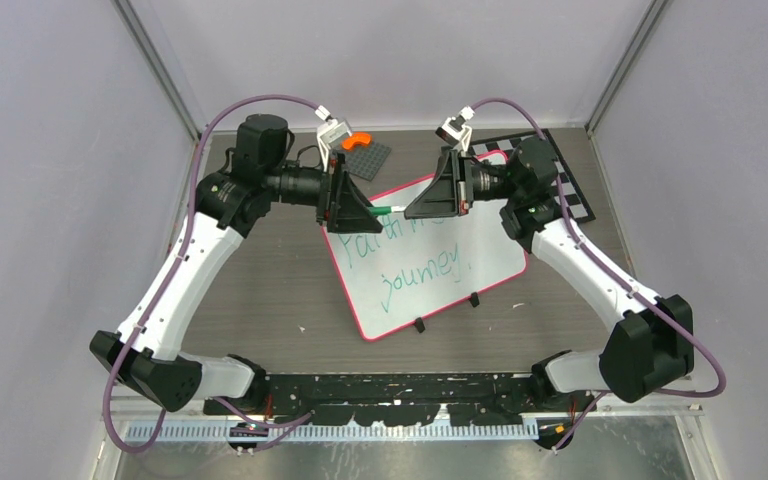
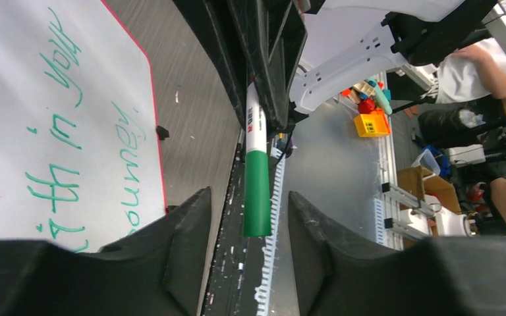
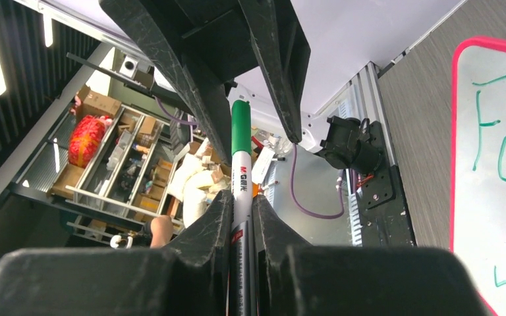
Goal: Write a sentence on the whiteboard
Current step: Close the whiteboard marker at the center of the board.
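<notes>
The whiteboard (image 1: 480,262) lies tilted mid-table, with green lettering, the sentence (image 1: 422,268), in two lines; it also shows in the left wrist view (image 2: 13,85) and the right wrist view (image 3: 501,217). My right gripper (image 1: 409,210) is shut on the white barrel of a marker (image 3: 240,168) and holds it level above the board's top edge. The marker's green capped end (image 2: 257,191) sits between the fingers of my left gripper (image 1: 367,208), which is open, with gaps on both sides. The two grippers face each other.
A black-and-white checkered board (image 1: 572,185) lies at the back right, partly under the whiteboard. A grey plate (image 1: 372,158) with an orange piece (image 1: 357,140) sits at the back, behind my left gripper. Two black clips (image 1: 420,325) sit on the whiteboard's near edge.
</notes>
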Action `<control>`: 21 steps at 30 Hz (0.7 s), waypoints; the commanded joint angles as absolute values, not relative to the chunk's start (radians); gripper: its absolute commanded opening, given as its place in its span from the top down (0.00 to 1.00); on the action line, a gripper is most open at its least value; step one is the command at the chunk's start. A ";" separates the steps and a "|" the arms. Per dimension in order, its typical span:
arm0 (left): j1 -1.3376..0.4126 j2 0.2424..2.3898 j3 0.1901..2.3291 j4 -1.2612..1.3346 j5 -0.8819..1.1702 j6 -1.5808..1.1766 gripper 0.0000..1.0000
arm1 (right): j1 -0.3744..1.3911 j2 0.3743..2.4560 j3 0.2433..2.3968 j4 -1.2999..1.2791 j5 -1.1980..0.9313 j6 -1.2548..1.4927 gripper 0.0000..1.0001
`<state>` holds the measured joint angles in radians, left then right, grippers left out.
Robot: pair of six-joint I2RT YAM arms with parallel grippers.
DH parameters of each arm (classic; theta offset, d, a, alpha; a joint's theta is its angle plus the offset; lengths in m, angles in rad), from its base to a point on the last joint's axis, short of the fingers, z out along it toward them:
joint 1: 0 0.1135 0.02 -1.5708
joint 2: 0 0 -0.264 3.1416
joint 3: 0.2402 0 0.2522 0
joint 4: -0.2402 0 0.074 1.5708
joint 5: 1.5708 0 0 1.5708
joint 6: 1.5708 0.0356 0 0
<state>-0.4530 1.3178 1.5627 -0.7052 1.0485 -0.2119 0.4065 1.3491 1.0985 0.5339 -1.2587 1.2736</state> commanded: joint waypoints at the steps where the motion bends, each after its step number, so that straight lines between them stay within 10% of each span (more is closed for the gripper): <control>1: -0.449 1.316 1.569 -0.652 1.091 -0.236 0.59 | 0.421 1.337 1.096 0.481 -1.264 1.205 1.00; 9: -0.462 1.316 1.536 -0.642 1.103 -0.236 1.00 | 0.437 1.333 1.112 0.342 -1.250 1.097 1.00; 21: -0.518 1.357 1.502 -0.554 1.110 -0.299 1.00 | 0.549 1.345 1.333 -0.403 -1.170 0.511 1.00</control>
